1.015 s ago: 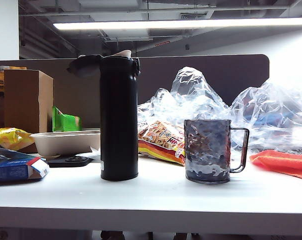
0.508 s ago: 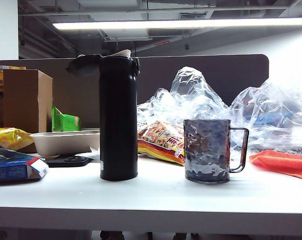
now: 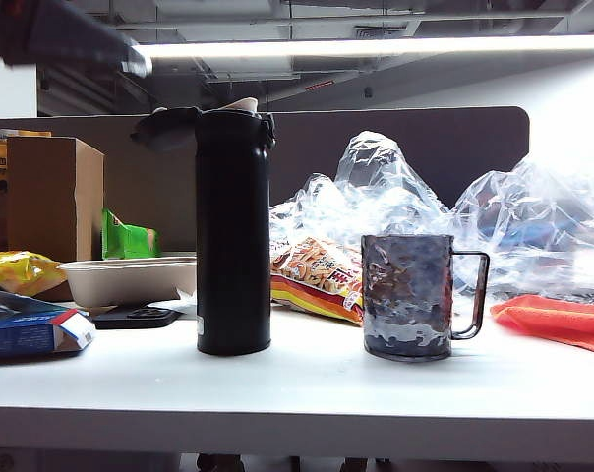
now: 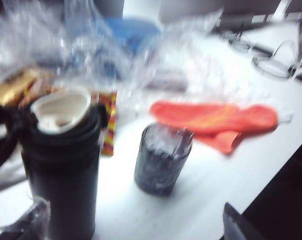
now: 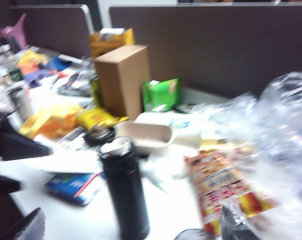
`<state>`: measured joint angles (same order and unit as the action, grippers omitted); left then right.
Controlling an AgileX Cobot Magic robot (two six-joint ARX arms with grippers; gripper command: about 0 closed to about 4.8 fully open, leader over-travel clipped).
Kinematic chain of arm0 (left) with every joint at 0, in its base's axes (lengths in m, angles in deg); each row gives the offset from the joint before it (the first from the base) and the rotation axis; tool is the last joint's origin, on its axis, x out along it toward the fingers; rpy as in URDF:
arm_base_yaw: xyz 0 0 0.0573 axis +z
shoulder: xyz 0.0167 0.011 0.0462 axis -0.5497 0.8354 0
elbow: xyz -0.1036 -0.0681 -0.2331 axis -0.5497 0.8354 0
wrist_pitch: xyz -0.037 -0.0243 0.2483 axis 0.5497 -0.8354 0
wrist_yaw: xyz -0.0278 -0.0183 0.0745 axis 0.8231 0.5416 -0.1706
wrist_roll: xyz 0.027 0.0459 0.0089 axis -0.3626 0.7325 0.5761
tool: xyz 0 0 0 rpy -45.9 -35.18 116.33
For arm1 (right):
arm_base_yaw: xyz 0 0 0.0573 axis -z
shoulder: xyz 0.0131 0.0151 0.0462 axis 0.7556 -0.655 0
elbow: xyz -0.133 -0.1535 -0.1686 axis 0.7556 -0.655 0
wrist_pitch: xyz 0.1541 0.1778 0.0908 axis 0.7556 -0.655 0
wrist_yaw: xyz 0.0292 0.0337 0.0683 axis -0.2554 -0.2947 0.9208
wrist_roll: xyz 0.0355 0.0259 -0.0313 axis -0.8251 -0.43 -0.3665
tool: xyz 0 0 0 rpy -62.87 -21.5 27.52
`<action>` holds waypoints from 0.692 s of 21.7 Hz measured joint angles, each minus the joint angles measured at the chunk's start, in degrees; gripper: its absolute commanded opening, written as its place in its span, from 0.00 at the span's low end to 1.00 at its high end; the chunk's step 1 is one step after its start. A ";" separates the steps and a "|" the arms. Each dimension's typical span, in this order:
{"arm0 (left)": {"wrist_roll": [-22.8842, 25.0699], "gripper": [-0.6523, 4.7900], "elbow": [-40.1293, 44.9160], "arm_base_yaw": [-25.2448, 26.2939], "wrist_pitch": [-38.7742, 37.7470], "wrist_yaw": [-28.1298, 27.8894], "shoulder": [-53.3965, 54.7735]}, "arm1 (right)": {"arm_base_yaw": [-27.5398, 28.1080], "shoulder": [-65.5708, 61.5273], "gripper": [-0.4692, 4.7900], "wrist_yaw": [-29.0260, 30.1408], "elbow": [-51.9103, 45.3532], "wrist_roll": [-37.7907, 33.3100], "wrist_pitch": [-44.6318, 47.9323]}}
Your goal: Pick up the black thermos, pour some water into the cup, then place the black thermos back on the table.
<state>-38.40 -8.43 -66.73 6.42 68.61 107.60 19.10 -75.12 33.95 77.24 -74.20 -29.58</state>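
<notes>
— Black flask first: where does it stand, and do you have it yet?

— You don't. The black thermos (image 3: 234,231) stands upright on the table (image 3: 307,388), its flip lid hinged back and the pale spout bare. The cup (image 3: 409,296) sits upright just to the right of the thermos, apart from it, handle turned away from it. Behind the thermos lie a beige tray (image 3: 130,278), a snack bag (image 3: 317,278) and crumpled clear plastic (image 3: 454,216).

— And your grippers?

— Your left gripper (image 4: 131,239) looks down on the thermos from close above; only blurred dark finger parts show at the frame's border, jaws spread wide, nothing between them. Your right gripper (image 5: 126,237) hangs farther from the thermos, on the cup's side, fingers likewise wide apart and empty. A dark blurred arm part (image 3: 61,34) shows high above and left of the thermos.

— So which step is this?

— The approach, I judge: nothing poured. Next you need to bring the left jaws level around the thermos body, mid-height, then close firmly; it's tall and slim, so a glancing touch could tip it.
</notes>
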 measured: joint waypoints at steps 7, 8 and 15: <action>0.09 1.00 0.52 -0.74 -0.11 -6.71 7.06 | -10.64 -0.26 1.00 -7.82 -6.34 -0.20 -0.37; 0.09 1.00 0.52 -0.66 0.17 -7.32 8.24 | -11.56 -0.24 1.00 -8.76 -6.93 -0.24 0.00; -0.98 1.00 0.50 -0.72 8.44 -8.20 19.56 | -14.32 -0.81 1.00 -11.45 -8.92 -0.28 4.22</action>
<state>-39.38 -7.92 -67.45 14.85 60.41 127.16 4.79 -75.93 22.49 68.32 -74.49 -25.37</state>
